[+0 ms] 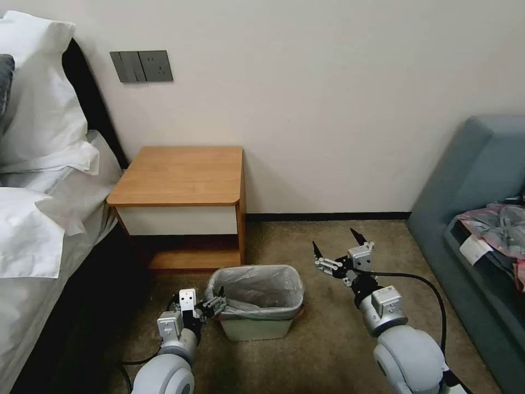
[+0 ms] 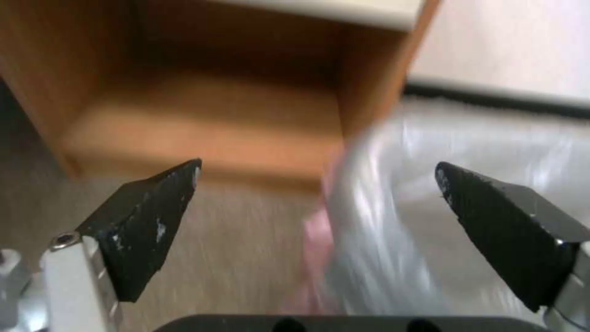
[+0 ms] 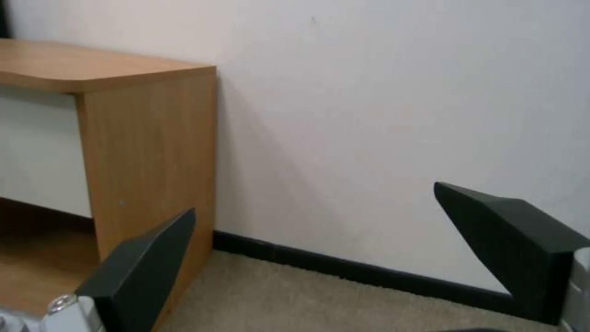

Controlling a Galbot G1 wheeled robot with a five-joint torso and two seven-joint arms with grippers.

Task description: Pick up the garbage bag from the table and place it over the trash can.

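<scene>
The trash can stands on the carpet in front of the table. The garbage bag lines it, its wrinkly grey plastic folded over the rim. My left gripper is at the can's left rim and is open. In the left wrist view the left gripper has its black fingers spread to either side of the blurred bag edge, which shows a pink strip. My right gripper hovers open over the carpet to the right of the can, holding nothing. In the right wrist view that gripper faces the wall beside the table.
A bed with white pillows runs along the left. A blue-grey sofa on the right carries a pink-and-grey plastic bundle with a white tag. The table's low shelf lies just behind the can. Open carpet lies between my arms.
</scene>
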